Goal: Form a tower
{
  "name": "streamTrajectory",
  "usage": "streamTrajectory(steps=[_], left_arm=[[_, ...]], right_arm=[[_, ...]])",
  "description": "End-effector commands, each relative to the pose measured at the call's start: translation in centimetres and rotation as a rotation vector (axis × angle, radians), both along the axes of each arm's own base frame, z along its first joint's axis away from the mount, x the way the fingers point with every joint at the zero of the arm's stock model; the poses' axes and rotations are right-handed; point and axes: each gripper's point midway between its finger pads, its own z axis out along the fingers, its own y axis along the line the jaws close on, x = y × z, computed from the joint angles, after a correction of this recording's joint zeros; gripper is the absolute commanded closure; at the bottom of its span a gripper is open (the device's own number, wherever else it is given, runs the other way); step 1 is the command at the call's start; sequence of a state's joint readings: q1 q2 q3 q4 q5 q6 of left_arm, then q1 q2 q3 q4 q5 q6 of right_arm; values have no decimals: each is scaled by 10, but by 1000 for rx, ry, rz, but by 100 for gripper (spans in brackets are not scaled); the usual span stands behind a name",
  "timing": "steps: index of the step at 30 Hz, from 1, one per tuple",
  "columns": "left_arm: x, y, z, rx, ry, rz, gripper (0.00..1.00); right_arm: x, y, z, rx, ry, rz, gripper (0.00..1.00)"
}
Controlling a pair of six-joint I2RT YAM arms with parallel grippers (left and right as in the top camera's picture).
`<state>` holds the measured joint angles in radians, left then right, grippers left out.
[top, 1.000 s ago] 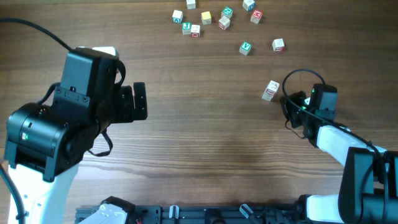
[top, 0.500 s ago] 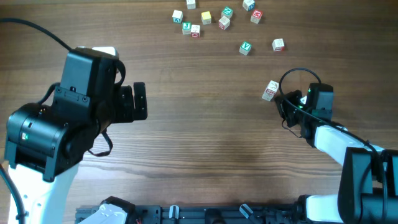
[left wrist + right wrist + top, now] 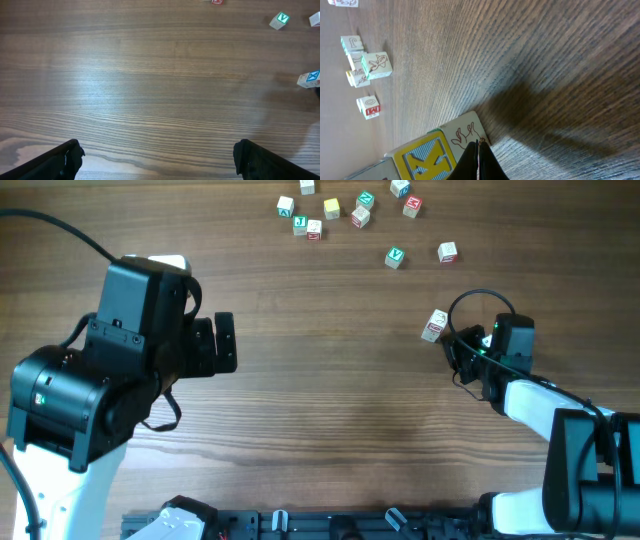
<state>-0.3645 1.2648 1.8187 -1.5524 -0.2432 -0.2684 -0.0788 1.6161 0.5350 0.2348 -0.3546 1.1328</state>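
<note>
We see the tower [image 3: 434, 326], a small stack of letter cubes, standing on the table [image 3: 330, 390] towards its right side, just beside the right gripper [image 3: 457, 352]. That gripper's fingers are pressed together with nothing between them. In its wrist view their tip sits right at the tower's pale face with a reddish drawing, and we cannot tell whether they touch. The left gripper [image 3: 157, 152] is well apart on the left, jaws spread wide over bare wood. Along the far edge we count eleven single cubes [image 3: 332, 208]: nine in a loose cluster, two nearer the tower
</note>
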Motion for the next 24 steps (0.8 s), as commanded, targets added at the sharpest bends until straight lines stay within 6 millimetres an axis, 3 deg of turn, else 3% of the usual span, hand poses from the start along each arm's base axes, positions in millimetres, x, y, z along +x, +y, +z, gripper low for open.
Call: streamTrajectory(steps=[1,24], left_arm=[[0,4,1,4,-9,21,0],[0,4,1,5,-9,21,0]], right_arm=[[1,0,-4,1,7,-11,96],[3,-3,-3,-13,-2,-23,96]])
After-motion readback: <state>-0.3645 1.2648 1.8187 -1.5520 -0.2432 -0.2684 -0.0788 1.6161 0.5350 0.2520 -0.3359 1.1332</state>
